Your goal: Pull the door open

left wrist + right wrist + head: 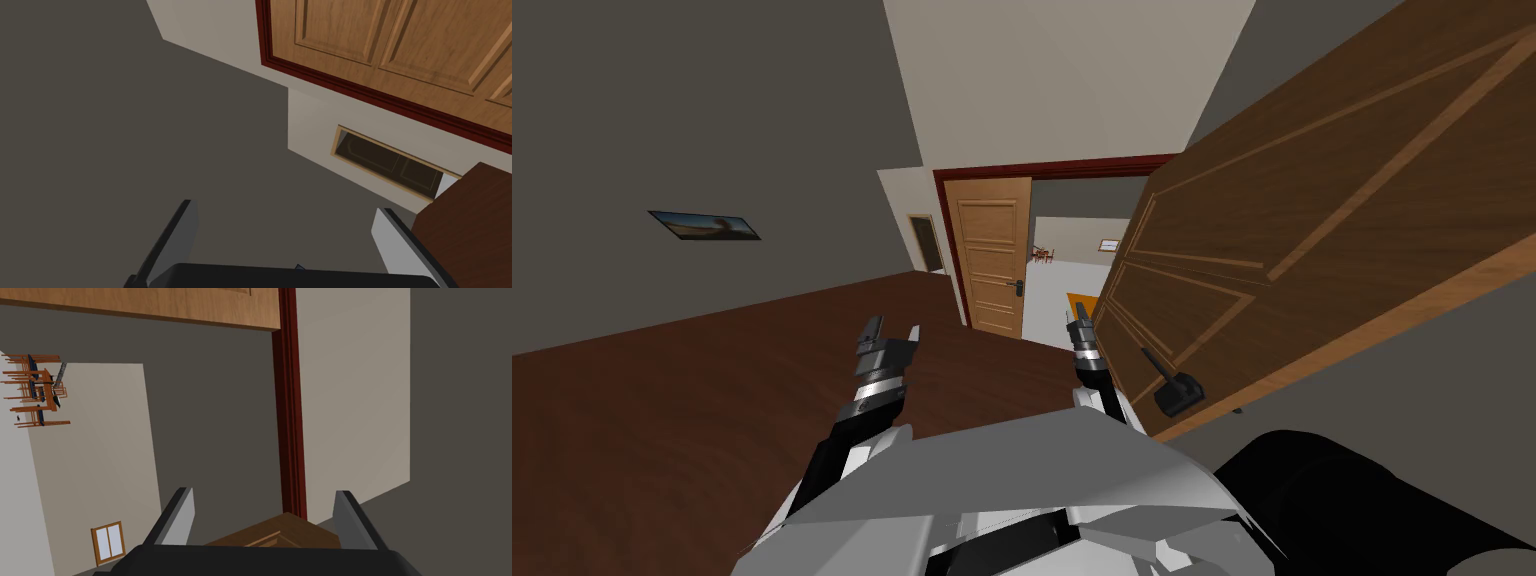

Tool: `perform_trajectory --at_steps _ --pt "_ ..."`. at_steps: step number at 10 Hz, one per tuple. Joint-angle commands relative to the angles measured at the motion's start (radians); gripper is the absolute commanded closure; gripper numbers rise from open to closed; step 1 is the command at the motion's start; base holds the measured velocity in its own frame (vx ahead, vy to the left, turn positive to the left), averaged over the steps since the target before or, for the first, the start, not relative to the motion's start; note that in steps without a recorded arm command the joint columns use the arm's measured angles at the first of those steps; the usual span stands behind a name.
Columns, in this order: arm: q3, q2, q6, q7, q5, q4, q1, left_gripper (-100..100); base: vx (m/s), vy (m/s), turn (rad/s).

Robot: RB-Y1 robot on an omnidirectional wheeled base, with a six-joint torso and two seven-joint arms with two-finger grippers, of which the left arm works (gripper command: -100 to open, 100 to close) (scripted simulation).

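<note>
- The door handle point(1177, 388), a black lever on a blocky black base, sits low on the door face, close to the robot's right side. It is nearer the robot than either gripper. In the head view, the thin lever slants away from its base along the door face.
- The right gripper point(1082, 315) hovers just beside the door's face, toward the hinged side, ahead of the handle and to its left, apart from it. Its two fingers are spread and hold nothing. In the right wrist view, a corner of the door point(280, 533) shows low between the spread fingers point(180, 513).
- The left gripper point(892, 330) hangs over the dark wooden floor point(692, 380), well apart from the handle. Its fingers are also spread and empty.
- The door point(1312, 220) is dark brown with inlaid panel lines. It stands swung partly open on the robot's right, angled across the view.
- Judged from this, the right arm is much the nearer. It would need to draw back and to the right to reach the lever.
- Farther off, a lighter wooden door point(994, 255) stands in a dark red frame point(1052, 172).
</note>
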Motion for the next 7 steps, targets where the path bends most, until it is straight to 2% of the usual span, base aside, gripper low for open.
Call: perform_trajectory --at_steps 1,3,7 --pt "0.0 0.016 0.0 0.004 0.001 0.029 -0.014 -100 0.036 0.014 -0.113" --pt "-0.001 0.032 0.0 0.007 0.002 0.059 -0.028 -100 0.142 -0.052 -0.08" --pt "-0.001 0.075 0.001 0.018 0.004 0.147 -0.069 -100 0.143 -0.04 -0.101"
